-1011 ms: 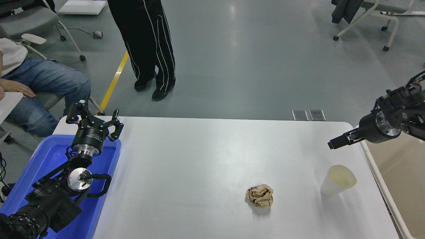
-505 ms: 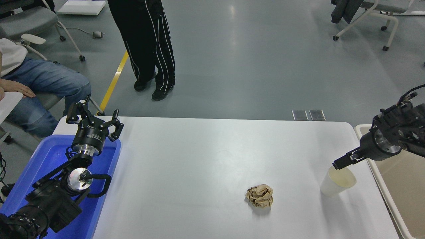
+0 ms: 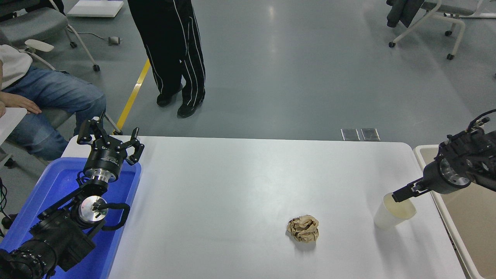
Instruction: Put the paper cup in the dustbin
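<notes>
The white paper cup (image 3: 392, 215) stands upright near the table's right edge, its cream inside showing. My right gripper (image 3: 400, 195) comes in from the right edge and its tip sits at the cup's far rim, seen side-on. The beige dustbin (image 3: 421, 154) stands just off the table's right side, partly behind my right arm. My left gripper (image 3: 109, 140) is parked open over the blue bin at the lower left.
A crumpled brown paper ball (image 3: 303, 228) lies left of the cup. A bright blue bin (image 3: 54, 182) stands at the table's left. A person stands beyond the far edge, another sits at the far left.
My right gripper has moved down and slightly right, from above the table's far right corner to the cup's rim. Less of the dustbin now shows. The cup has not moved.
</notes>
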Controlling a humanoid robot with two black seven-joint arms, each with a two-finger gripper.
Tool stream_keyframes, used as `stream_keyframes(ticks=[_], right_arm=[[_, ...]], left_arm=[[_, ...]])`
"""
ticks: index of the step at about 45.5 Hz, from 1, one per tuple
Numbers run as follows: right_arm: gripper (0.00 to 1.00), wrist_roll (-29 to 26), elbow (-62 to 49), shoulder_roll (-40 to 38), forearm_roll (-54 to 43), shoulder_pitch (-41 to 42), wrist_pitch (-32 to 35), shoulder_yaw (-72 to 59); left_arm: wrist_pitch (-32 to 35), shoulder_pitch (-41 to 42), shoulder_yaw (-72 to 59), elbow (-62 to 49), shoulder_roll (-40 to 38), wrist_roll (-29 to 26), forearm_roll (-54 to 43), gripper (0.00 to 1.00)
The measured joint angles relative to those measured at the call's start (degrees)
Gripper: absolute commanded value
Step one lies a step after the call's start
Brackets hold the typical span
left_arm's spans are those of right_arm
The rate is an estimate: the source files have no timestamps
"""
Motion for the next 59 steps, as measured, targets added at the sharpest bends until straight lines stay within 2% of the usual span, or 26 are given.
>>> stream_keyframes(ticks=[6, 8, 18, 20, 59], right_arm=[[0.83, 0.00, -2.33, 0.57, 0.16, -2.52, -1.00, 1.55], [0.73, -0.01, -3.19, 0.83, 0.19, -3.45, -1.50, 2.04], [0.08, 0.09, -5.19, 1.48, 0.26, -5.65, -2.73, 2.84], [0.00, 0.11, -5.35, 1.53, 0.26, -5.80, -2.78, 2.82], [0.00, 2.63, -5.86, 1.20, 0.68, -4.24, -2.22, 3.38]], left_arm=[[0.00, 0.00, 0.00, 0.00, 0.00, 0.00, 0.00, 1.00], [0.00, 0.00, 0.00, 0.00, 0.00, 0.00, 0.00, 1.00], [0.00, 0.00, 0.00, 0.00, 0.00, -0.01, 0.00, 1.00], [0.00, -0.01, 0.00, 0.00, 0.00, -0.01, 0.00, 1.00], [0.00, -0.01, 0.00, 0.00, 0.00, -0.03, 0.00, 1.00]])
